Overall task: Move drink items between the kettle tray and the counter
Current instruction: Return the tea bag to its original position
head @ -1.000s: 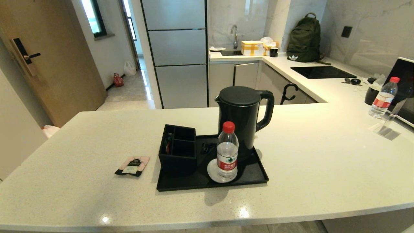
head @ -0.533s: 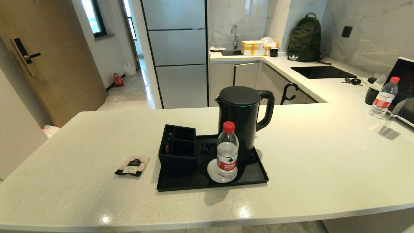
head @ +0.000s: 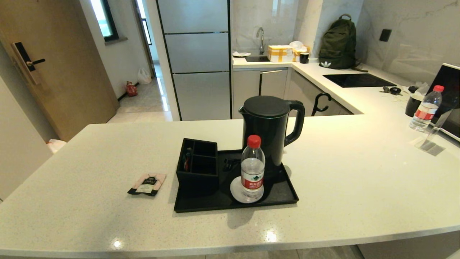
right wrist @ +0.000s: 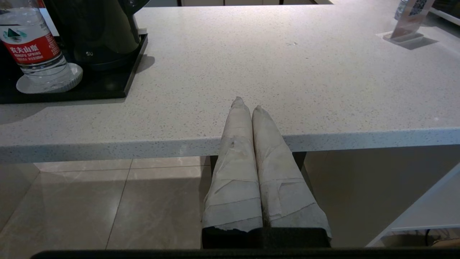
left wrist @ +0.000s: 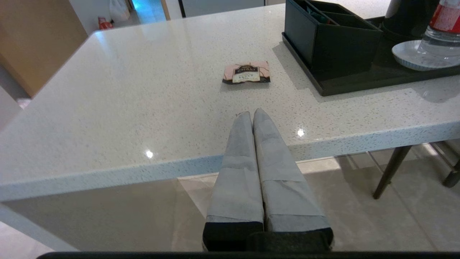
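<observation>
Speckled off-white counter [head: 352, 172] in a marble-walled kitchen.
Black kettle tray [head: 280, 196] bears the water bottle [head: 252, 169]; tea sachet [head: 147, 184] lies beside it; left gripper [left wrist: 252, 114] and right gripper [right wrist: 247, 103] clenched, empty, at the counter's edge.

Right gripper [right wrist: 248, 104], jaws together, empty, before the counter [right wrist: 287, 72] edge.

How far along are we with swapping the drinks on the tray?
Both moves look done. The bottle stands on a coaster in the tray before the kettle; the sachet lies on the counter beside it. Nothing in hand: left gripper and right gripper are shut, empty, at the counter's near edge. Neither move remains.
</observation>
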Available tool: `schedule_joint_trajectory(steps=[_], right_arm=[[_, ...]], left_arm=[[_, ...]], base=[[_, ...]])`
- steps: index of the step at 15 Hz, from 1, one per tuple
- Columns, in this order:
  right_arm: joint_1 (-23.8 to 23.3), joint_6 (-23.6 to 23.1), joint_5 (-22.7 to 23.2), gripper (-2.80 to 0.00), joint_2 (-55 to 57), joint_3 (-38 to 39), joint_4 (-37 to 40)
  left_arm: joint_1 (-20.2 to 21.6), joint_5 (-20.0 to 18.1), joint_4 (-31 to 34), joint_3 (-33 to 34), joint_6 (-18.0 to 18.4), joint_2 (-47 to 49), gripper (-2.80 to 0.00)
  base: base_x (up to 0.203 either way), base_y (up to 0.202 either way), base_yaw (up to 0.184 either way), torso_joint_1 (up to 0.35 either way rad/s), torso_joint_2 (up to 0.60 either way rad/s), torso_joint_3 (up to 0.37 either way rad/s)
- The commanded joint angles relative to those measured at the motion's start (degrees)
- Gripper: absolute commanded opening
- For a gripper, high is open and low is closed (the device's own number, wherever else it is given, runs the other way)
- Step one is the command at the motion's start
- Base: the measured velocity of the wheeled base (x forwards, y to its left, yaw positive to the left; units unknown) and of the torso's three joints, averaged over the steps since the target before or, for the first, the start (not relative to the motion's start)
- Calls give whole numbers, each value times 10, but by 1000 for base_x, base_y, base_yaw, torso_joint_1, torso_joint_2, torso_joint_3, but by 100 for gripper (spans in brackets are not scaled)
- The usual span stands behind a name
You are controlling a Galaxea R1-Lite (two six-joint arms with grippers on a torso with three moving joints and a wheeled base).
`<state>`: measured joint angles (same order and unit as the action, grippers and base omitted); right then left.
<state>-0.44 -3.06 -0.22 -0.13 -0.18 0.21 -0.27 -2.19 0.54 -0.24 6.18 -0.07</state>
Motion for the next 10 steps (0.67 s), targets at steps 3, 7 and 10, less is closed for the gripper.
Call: schedule_joint_trajectory(steps=[3,7,10], right_arm=[[0,0,0,-280,1,0,0],[0,0,0,-280,1,0,0],[0,0,0,-280,1,0,0]], left_arm=[[0,1,3,-5,12,2,-280],[0,16,51,-102,9,74,-280],[0,37,155,-331,4,259,-280]], base=[[0,0,0,0,0,0],[0,0,0,0,0,0],[0,0,0,0,0,0]])
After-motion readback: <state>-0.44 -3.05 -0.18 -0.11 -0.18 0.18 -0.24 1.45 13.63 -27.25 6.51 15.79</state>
